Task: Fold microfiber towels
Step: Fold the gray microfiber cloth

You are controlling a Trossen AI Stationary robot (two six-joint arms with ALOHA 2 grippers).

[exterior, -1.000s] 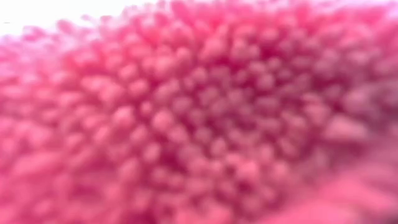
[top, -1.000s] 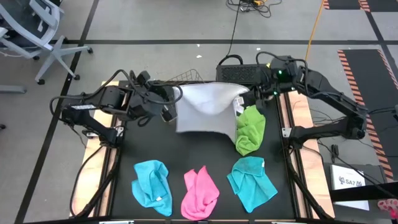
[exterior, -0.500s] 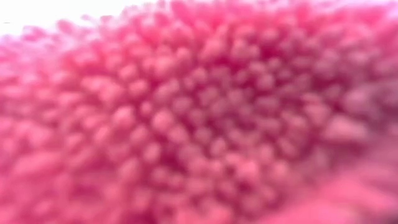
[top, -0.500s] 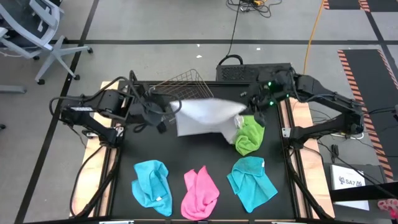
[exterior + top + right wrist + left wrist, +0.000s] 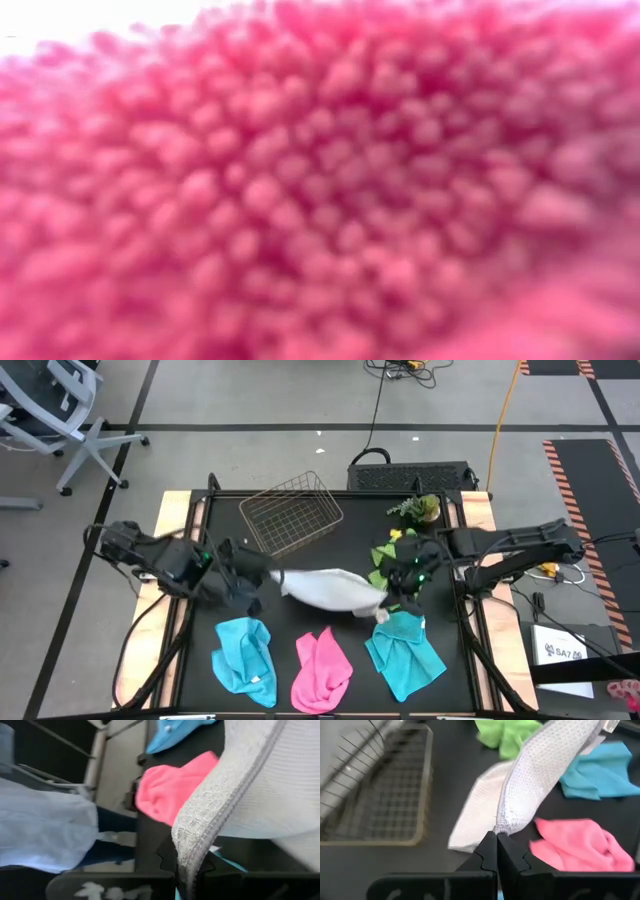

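The white-grey towel [image 5: 325, 588] stretches between my two grippers at the table's middle. My left gripper [image 5: 262, 576] is shut on its left end and my right gripper [image 5: 392, 596] on its right end. The lime green towel [image 5: 392, 552] lies crumpled just beyond my right gripper. Two cyan towels [image 5: 245, 658] [image 5: 405, 656] and the pink towel [image 5: 322, 670] lie crumpled along the near edge. The pink towel [image 5: 320, 180] fills the whole low view. My left gripper pinches a corner of the white-grey towel [image 5: 502, 827] between its two shut fingers. The cloth rises from the fingers toward my right gripper, and a lower part [image 5: 475, 820] lies on the table. My right gripper pinches the towel's hemmed edge [image 5: 196, 845] between its shut fingers; the cloth spreads away from them, lifted.
The copper wire basket [image 5: 290, 512] stands at the far middle of the table, and the small green plant [image 5: 420, 508] at the far right. A person in a light shirt [image 5: 45, 825] shows beyond the table in the right wrist view.
Both grippers have moved toward the table's near edge and down, still shut on the white-grey towel. The towel, which hung spread wide above the basket, is now at the table's middle, drawn between the grippers with its lower part on the table.
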